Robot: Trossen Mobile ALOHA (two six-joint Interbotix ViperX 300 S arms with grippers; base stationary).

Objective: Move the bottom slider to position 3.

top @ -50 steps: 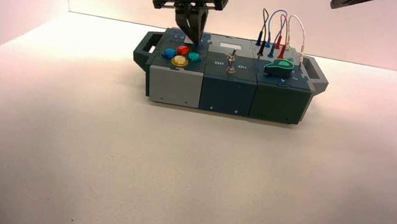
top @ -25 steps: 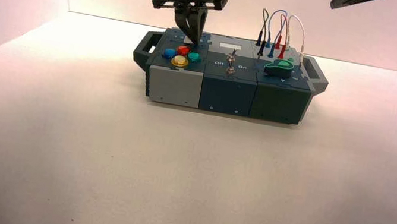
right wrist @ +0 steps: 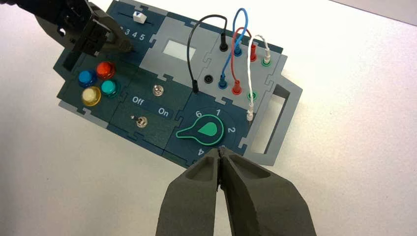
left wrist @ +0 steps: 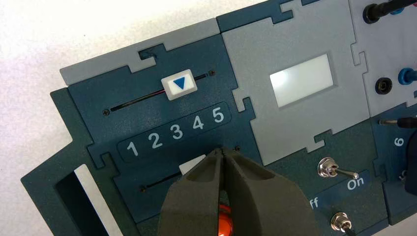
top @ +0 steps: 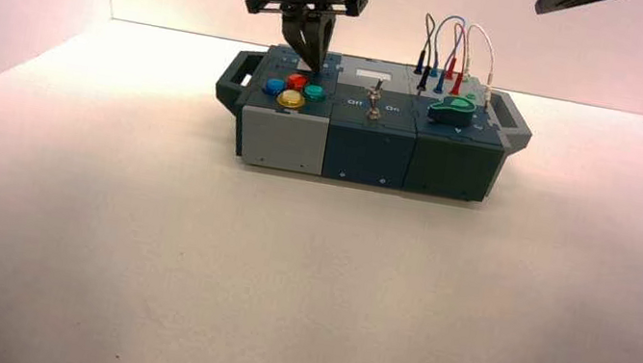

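Left fingers (left wrist: 199, 189) seemingly beside bottom slider (left wrist: 191, 164)

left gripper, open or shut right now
Shut: in the left wrist view the left gripper's two fingers meet at their tips, with the white bottom slider right beside them.

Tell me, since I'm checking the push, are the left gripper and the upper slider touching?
Apart: the left wrist view shows the strip numbered 1 to 5 between the left gripper and the upper slider.
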